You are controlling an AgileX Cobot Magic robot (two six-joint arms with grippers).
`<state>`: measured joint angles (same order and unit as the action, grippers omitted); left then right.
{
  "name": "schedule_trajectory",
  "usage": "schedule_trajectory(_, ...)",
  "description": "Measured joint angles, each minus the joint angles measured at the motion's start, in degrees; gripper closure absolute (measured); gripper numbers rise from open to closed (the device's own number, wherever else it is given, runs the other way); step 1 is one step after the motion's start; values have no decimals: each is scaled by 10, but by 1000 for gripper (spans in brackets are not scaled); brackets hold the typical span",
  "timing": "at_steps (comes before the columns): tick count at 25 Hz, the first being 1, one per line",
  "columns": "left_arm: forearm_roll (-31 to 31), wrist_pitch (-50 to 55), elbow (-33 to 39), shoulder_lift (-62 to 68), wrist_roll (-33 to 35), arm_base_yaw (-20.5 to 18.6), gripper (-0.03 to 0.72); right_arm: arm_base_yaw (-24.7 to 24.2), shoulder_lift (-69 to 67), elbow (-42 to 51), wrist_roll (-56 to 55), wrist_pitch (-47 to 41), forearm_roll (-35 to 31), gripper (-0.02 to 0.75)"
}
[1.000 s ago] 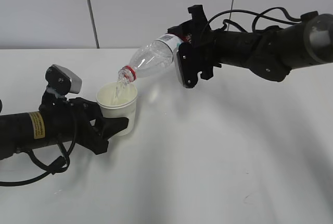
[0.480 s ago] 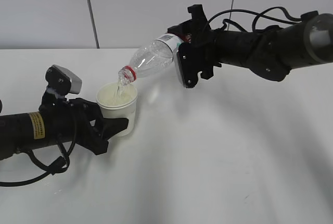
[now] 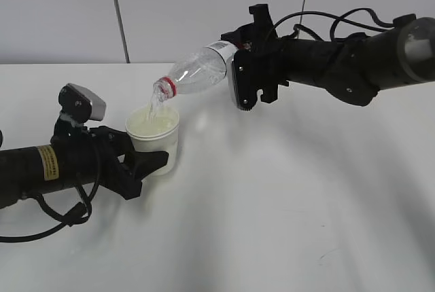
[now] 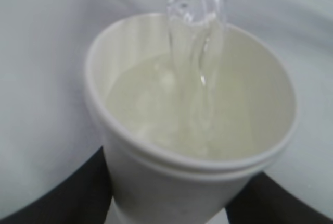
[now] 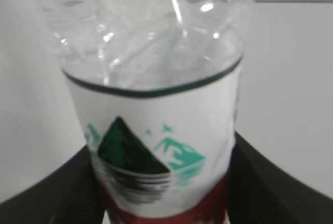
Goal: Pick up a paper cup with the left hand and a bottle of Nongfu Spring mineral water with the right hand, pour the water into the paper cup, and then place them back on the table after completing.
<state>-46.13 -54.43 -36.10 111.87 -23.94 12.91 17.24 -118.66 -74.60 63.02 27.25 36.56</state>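
My left gripper (image 3: 139, 163) is shut on a white paper cup (image 3: 155, 138), upright just above the white table (image 3: 272, 204). The cup shows close up in the left wrist view (image 4: 171, 182), partly full of clear water (image 4: 156, 109). My right gripper (image 3: 245, 78) is shut on a clear Nongfu Spring bottle (image 3: 194, 76), tilted neck-down to the left, its red-ringed mouth above the cup. A thin stream of water (image 3: 152, 107) falls into the cup; it also shows in the left wrist view (image 4: 195, 36). The bottle's white, green and red label fills the right wrist view (image 5: 156, 151).
A pale wall with vertical seams (image 3: 118, 13) stands behind the table's far edge. Black cables (image 3: 326, 20) loop over the right arm, and a cable (image 3: 61, 221) lies on the table under the left arm.
The bottle has tilted up a little, so its mouth stands higher above the cup's rim. Water keeps flowing. The left arm and cup have not moved.
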Motion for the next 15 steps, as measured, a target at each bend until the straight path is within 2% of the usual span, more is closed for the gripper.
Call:
schedule_trajectory(7, 47, -26, 0, 1, 6, 0, 293, 0, 1, -1, -186, -26, -9, 302)
schedule_trajectory(11, 83, -30, 0, 1, 29, 0, 293, 0, 1, -1, -399, -28, -4, 302)
schedule_trajectory(15, 109, -43, 0, 1, 48, 0, 293, 0, 1, -1, -626, -28, 37, 302)
